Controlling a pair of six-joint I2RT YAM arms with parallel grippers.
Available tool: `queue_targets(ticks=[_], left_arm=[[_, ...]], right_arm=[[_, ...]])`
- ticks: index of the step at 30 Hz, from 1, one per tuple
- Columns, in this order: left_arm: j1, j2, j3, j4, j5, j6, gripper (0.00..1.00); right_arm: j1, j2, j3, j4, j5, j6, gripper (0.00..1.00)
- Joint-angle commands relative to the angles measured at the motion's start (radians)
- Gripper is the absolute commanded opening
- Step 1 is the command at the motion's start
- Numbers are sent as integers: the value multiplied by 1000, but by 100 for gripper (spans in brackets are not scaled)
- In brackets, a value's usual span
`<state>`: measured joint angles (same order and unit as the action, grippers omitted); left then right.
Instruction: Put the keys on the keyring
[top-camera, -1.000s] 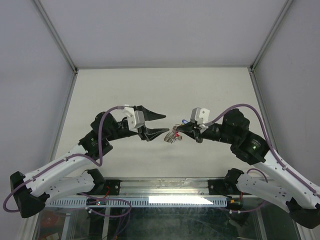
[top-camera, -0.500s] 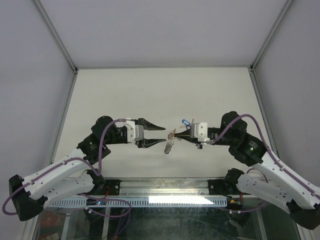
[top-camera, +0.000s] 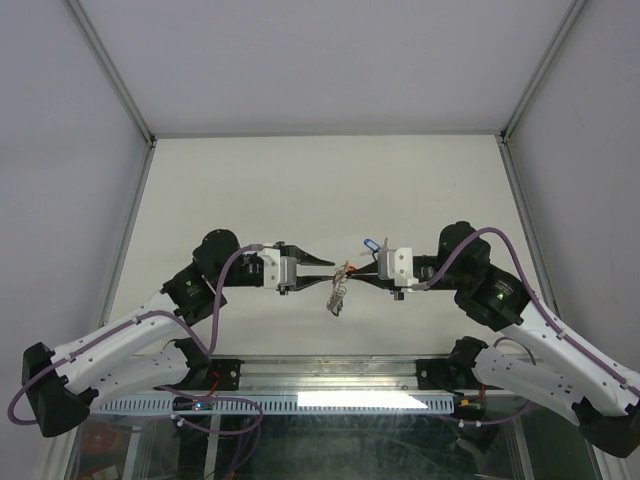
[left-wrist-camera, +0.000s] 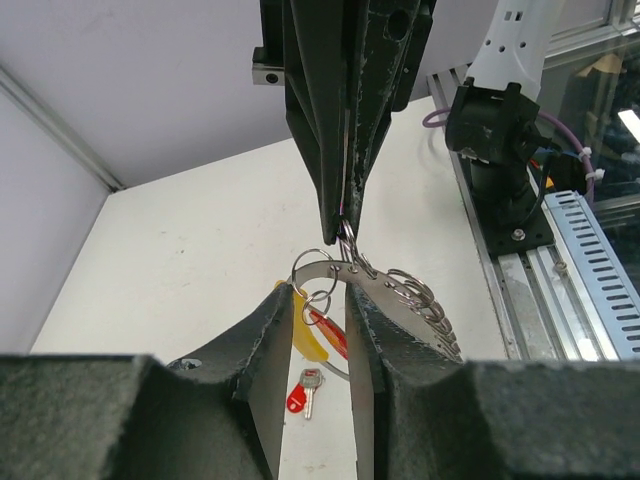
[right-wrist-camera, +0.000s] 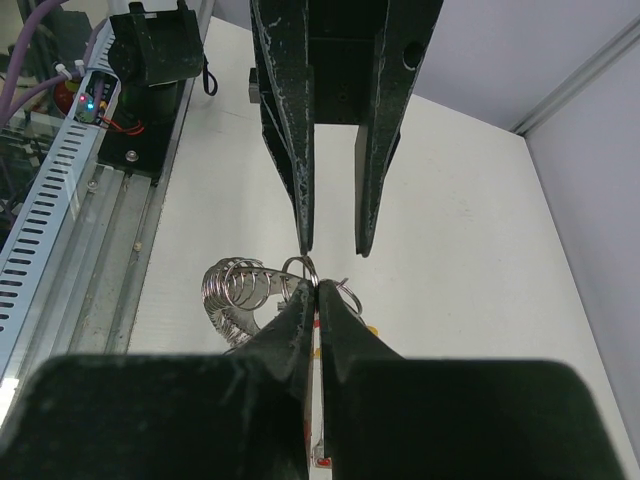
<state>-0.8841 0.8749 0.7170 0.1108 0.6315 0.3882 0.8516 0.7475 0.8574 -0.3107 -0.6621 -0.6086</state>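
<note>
The keyring (top-camera: 338, 288), a thin silvery hoop with a yellow section and several small loops on it, hangs above the table between my two grippers. My right gripper (top-camera: 353, 270) is shut on its top edge; the right wrist view shows the fingers pinched (right-wrist-camera: 318, 283) on the keyring (right-wrist-camera: 245, 298). My left gripper (top-camera: 327, 265) is open, its fingers either side of the yellow section (left-wrist-camera: 300, 335) and a red tag (left-wrist-camera: 335, 335); in the left wrist view the gripper (left-wrist-camera: 322, 295) is not touching the keyring (left-wrist-camera: 385, 290). A red-tagged key (left-wrist-camera: 305, 390) hangs from the keyring. A blue-tagged key (top-camera: 370, 243) lies behind the right gripper.
The white table (top-camera: 300, 180) is walled by grey panels at the back and sides. A metal rail with cable duct (top-camera: 330, 400) runs along the near edge by both arm bases.
My left gripper has moved right and lower, up to the keyring, with its jaws narrower. My right wrist has turned level and holds the ring, which now hangs lower.
</note>
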Motion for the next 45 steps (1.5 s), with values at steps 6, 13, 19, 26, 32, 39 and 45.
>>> queue_targets(ticks=[6,13,19,26,32,39,45], left_arm=[[-5,20,12,32,48,52,26],[-6,34,14,51,58,44,32],[-6,46,20,66,57,49,31],[-7,51,25,80,76,41,27],[-6,51,16,100,88,26,29],[-7,61,19,108,71,13,25],[-6,80,28,65,45,24,22]], right_arm=[[6,-3,41,78,-9,15,0],[8,9,45,90,-1,39,0],[9,22,48,92,2,50,0],[10,37,47,93,17,54,0],[13,44,48,91,24,65,0],[15,49,47,90,19,72,0],[17,44,45,91,15,67,0]])
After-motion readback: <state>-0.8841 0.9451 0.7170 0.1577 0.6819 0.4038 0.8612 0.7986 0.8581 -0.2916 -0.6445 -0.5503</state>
